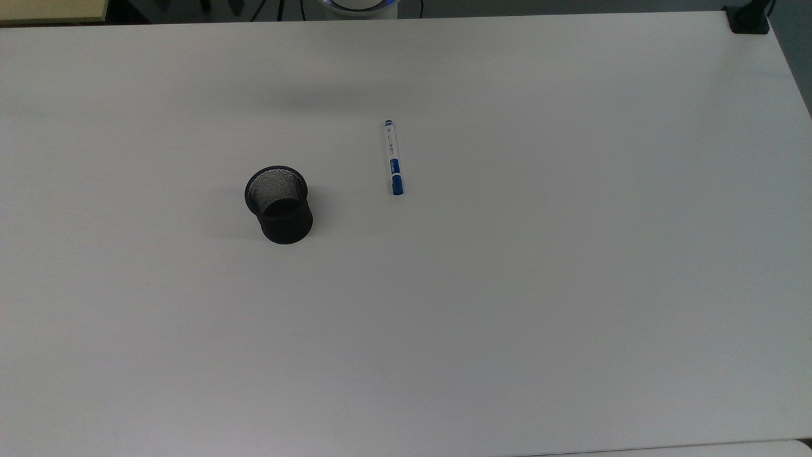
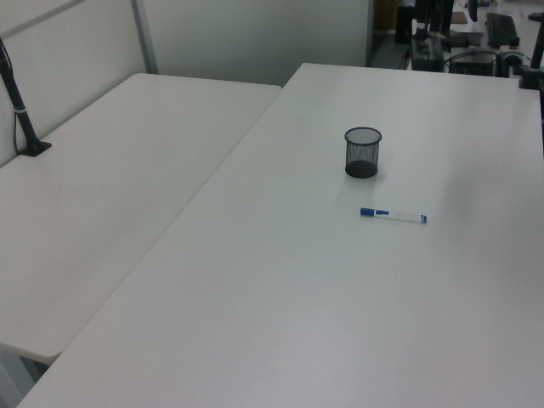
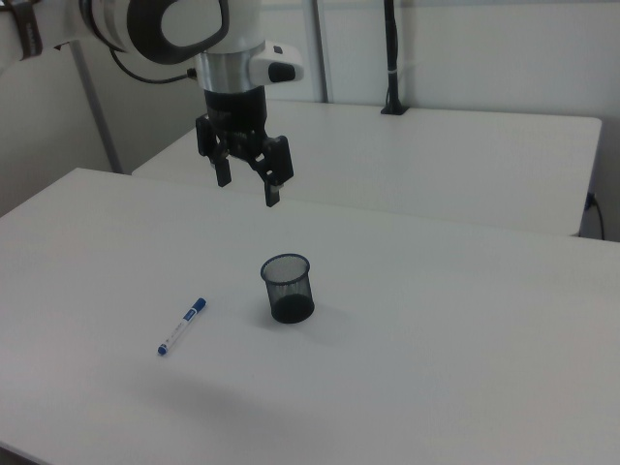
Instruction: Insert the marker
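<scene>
The marker [image 1: 393, 157] lies flat on the white table, white barrel with a blue cap toward the top view's bottom. It also lies flat in the left view as marker [image 2: 393, 215] and in the right view as marker [image 3: 182, 326]. The black mesh cup [image 1: 279, 204] stands upright to the marker's left in the top view; cup [image 2: 363, 152], cup [image 3: 288, 288]. My gripper [image 3: 248, 191] hangs open and empty high above the table in the right view, in front of and above the cup.
The white table [image 1: 507, 304] spreads wide around both objects. A second white table [image 2: 102, 195] adjoins it in the left view. A black clamp post [image 3: 391, 58] stands on the far table in the right view.
</scene>
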